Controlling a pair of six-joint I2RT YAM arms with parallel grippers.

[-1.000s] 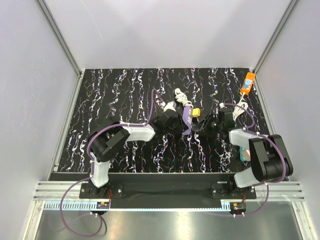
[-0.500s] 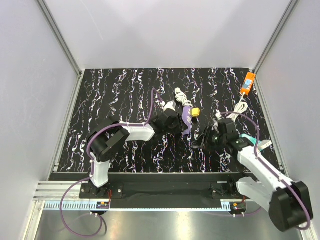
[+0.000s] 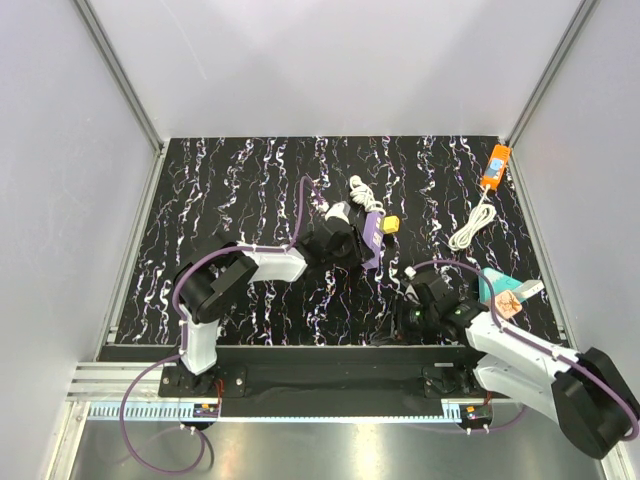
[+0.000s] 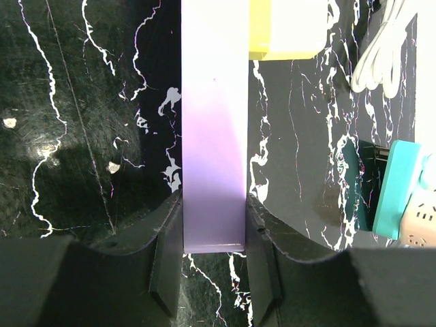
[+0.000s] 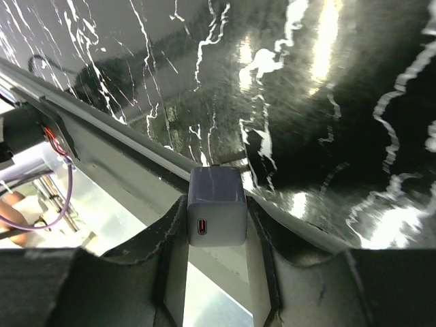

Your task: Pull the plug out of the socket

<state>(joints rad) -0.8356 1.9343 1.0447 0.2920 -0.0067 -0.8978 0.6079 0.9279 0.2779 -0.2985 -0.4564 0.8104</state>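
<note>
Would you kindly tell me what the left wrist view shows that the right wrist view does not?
Only the left wrist view: the left gripper clamping the purple socket strip, a yellow block beside it, a white cable. Only the right wrist view: the right gripper holding the grey plug. Both: the black marbled table.

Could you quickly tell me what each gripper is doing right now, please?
Left gripper: closed on the purple socket strip.
Right gripper: closed on the grey plug, held away from the strip.
</note>
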